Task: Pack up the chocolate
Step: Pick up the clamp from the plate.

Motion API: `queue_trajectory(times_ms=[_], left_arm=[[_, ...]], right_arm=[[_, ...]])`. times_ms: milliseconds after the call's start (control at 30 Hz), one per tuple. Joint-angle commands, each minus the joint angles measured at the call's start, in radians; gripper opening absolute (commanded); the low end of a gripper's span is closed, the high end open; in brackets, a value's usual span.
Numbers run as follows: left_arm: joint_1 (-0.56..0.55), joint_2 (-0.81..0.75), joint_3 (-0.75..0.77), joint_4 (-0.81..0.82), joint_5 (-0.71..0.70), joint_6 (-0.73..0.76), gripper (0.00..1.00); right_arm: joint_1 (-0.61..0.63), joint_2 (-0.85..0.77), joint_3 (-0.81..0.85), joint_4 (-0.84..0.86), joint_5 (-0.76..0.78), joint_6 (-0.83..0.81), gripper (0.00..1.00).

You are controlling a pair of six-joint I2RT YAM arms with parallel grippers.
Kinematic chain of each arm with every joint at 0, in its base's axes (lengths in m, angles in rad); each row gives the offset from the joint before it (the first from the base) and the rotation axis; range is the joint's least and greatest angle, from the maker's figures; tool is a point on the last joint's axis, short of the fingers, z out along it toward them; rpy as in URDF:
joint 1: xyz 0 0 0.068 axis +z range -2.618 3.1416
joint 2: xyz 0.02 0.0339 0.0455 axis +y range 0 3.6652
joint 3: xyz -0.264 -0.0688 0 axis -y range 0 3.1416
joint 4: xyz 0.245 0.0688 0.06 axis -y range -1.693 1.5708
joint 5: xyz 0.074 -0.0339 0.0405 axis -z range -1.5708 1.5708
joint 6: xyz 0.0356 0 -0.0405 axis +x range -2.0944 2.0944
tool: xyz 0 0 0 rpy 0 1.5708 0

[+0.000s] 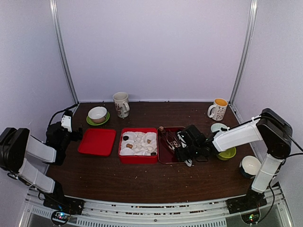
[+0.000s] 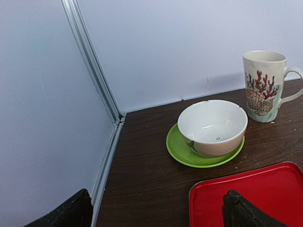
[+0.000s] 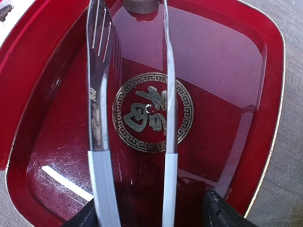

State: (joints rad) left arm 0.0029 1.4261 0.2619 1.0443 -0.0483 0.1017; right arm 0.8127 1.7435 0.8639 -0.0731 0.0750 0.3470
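The red box (image 1: 138, 159) holds a white moulded insert with a few small chocolate pieces (image 1: 129, 146) in its hollows. One brown piece (image 1: 161, 128) lies at the far corner of the dark red tray (image 1: 163, 158); it shows at the top edge of the right wrist view (image 3: 140, 4), by the tong tips. My right gripper (image 1: 182, 150) is low over the tray. Its fingers (image 3: 222, 213) are spread astride the handles of the metal tongs (image 3: 167, 118), the right one apart from them. My left gripper (image 2: 158, 220) is open and empty at the left edge of the red lid (image 2: 265, 189).
A white bowl on a green saucer (image 1: 98, 115) and a patterned mug (image 1: 121, 104) stand at the back left. At the right are an orange-lined mug (image 1: 218, 109), a small white cup (image 1: 218, 127), a green bowl (image 1: 228, 153) and a white bowl (image 1: 250, 165).
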Motion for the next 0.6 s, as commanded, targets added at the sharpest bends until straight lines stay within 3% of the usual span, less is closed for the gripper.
queue_trajectory(times_ms=[0, 300, 567], left_arm=[[0.008, -0.006, 0.014, 0.026, -0.005, -0.011, 0.98], [0.008, -0.005, 0.014, 0.026, -0.005, -0.011, 0.98], [0.007, -0.005, 0.014, 0.025, -0.005, -0.011, 0.98]], right_arm=[[0.008, -0.016, -0.042, 0.105, -0.008, 0.002, 0.61], [0.008, 0.01, -0.013, 0.123, -0.007, -0.032, 0.43], [0.009, -0.05, -0.01, 0.091, 0.031, -0.03, 0.34]])
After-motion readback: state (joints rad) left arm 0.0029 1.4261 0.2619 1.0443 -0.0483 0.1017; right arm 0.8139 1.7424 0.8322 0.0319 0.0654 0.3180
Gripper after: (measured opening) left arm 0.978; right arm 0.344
